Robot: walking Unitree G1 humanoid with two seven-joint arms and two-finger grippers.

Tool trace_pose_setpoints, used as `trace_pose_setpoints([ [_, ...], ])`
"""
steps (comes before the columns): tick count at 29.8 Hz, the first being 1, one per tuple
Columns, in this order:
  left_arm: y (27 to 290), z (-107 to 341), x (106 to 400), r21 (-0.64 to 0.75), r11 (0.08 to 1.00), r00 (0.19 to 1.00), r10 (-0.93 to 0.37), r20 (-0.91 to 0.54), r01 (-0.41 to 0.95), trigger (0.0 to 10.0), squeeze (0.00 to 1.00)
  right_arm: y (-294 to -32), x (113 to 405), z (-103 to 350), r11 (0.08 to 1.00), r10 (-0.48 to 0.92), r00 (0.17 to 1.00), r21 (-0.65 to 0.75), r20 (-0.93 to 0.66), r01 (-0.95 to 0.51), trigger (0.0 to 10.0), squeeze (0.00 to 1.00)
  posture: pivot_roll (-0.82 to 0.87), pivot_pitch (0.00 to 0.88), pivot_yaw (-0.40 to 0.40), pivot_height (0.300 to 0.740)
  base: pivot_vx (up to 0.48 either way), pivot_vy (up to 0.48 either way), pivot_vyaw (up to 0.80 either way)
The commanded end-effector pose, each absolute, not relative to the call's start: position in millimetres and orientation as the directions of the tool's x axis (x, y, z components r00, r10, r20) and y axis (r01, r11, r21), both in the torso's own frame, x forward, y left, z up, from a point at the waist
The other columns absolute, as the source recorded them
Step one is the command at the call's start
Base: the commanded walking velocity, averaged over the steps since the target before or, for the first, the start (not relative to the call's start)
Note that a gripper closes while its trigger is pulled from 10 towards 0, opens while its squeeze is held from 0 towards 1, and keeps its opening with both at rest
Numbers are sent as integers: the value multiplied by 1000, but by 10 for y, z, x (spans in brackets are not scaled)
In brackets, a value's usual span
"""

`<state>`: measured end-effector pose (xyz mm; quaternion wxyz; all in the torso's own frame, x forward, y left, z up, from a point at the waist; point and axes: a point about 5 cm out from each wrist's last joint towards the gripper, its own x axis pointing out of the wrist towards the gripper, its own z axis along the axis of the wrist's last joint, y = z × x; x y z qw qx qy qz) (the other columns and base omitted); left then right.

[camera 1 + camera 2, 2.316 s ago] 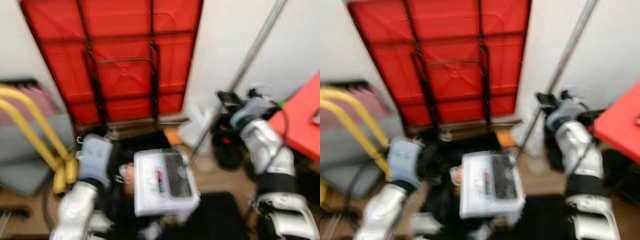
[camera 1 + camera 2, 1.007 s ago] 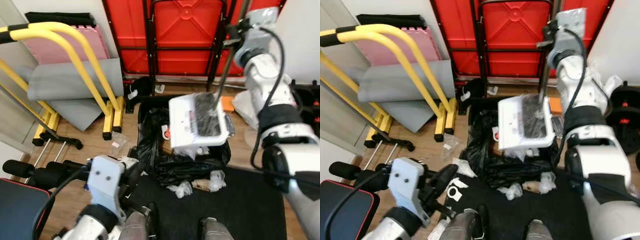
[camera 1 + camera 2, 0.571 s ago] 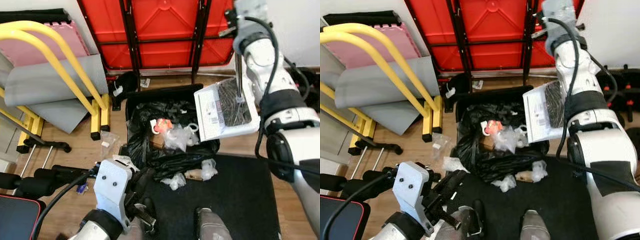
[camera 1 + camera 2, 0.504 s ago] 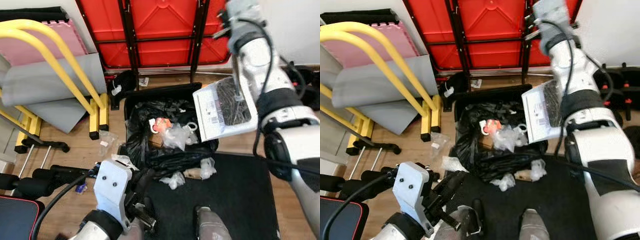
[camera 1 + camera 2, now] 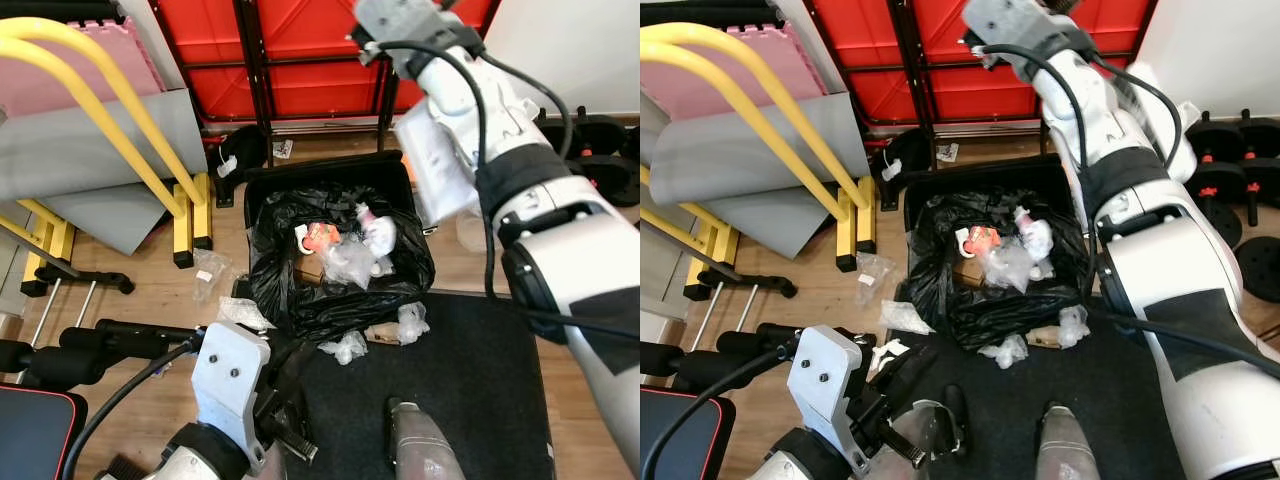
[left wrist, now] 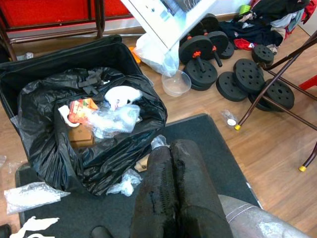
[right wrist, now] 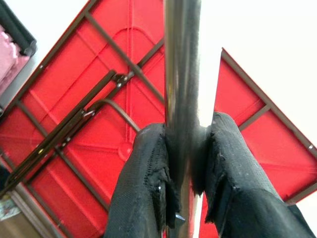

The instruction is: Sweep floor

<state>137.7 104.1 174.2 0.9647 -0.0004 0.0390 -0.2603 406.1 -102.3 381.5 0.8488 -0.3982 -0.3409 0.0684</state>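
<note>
While the right hand [image 7: 181, 163] pinched the dustpan's metal pole [image 7: 182, 59], the white dustpan [image 5: 432, 165] hung right of the bag-lined bin [image 5: 330, 250] at frame centre; the left hand [image 6: 171, 198], fingers pressed together, idled low.

— From where is the scene taken by the two eye views?

— It is looked down on steeply from head height; the same black bin bag [image 5: 340, 260] on the wooden floor is framed by both.

— And the left wrist view?

— It is aimed low along the left gripper [image 6: 174, 191], and that bag [image 6: 89, 124] is shared with the head views at closer range.

— The right wrist view?

— It is pointed upward, very close to a metal pole [image 7: 182, 64], with a red folded table [image 7: 99, 109] behind, also caught in the eye views.
</note>
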Motion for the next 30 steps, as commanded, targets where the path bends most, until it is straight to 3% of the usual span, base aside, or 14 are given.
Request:
trace_pose_setpoints([
  [1, 1047, 1725, 1349, -27, 872, 867, -489, -99, 489, 10000, 0, -954, 4002, 3955, 702, 408, 707, -694, 578, 162, 10000, 0, -7, 339, -8, 740, 0, 0, 0],
  [9, 1053, 1724, 1373, -20, 876, 871, -482, -95, 482, 10000, 0, -1175, 4070, 3791, 802, 332, 764, -591, 554, 80, 10000, 0, -17, 332, -7, 740, 0, 0, 0],
  [11, 1081, 1712, 1426, -19, 887, 883, -461, -91, 461, 10000, 0, -1312, 4117, 3542, 901, 295, 813, -430, 502, -62, 10000, 0, -27, 307, -1, 740, 0, 0, 0],
  [13, 1094, 1706, 1446, -22, 892, 888, -451, -91, 451, 10000, 0, -1343, 4126, 3456, 922, 292, 824, -373, 486, -107, 10000, 0, -27, 307, -1, 740, 0, 0, 0],
  [21, 1158, 1674, 1561, -41, 915, 911, -404, -85, 402, 10000, 0, -1370, 4076, 3186, 939, 335, 825, -228, 455, -256, 10000, 0, -41, 269, -7, 740, 0, 0, 0],
  [24, 1245, 1640, 1653, -48, 940, 936, -342, -80, 339, 10000, 0, -1368, 3891, 3108, 938, 344, 812, -131, 472, -321, 10000, 0, -66, 236, 2, 740, 0, 0, 0],
  [30, 1336, 1619, 1778, -53, 958, 957, -285, -56, 283, 10000, 0, -1274, 3593, 2874, 907, 404, 805, -78, 435, -414, 10000, 0, -92, 189, 6, 740, 160, 0, 0],
])
